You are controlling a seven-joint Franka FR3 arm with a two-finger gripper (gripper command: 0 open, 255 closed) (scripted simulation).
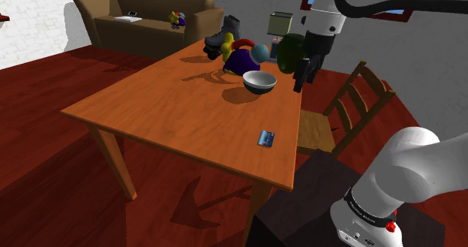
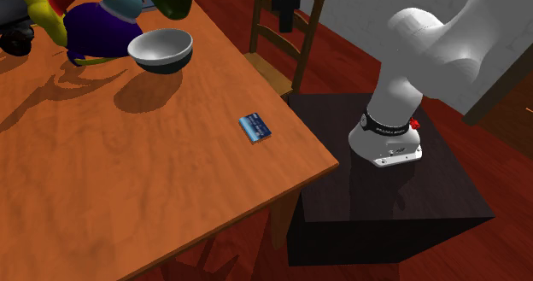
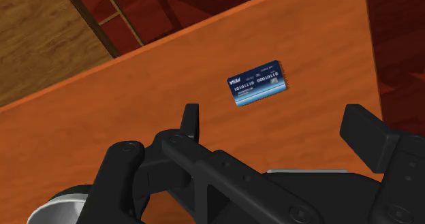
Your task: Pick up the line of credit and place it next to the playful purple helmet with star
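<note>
Gripper [image 3: 274,120], jaws apart and empty, hangs high over the desk [image 3: 136,107]; the flat blue card [image 3: 257,84] near the edge may skid off if a closing pinch only grazes it.

The blue card [image 3: 257,82] lies flat, well apart from purple helmet [image 1: 241,60].

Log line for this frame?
phase: pre-grasp | gripper: open, empty, above table | blue credit card: flat near table edge, ungrasped | purple helmet: beside bowl

Orange table [image 1: 172,110] bears blue card [image 1: 266,138], bowl [image 1: 259,81] — helmet [image 1: 241,61].
</note>
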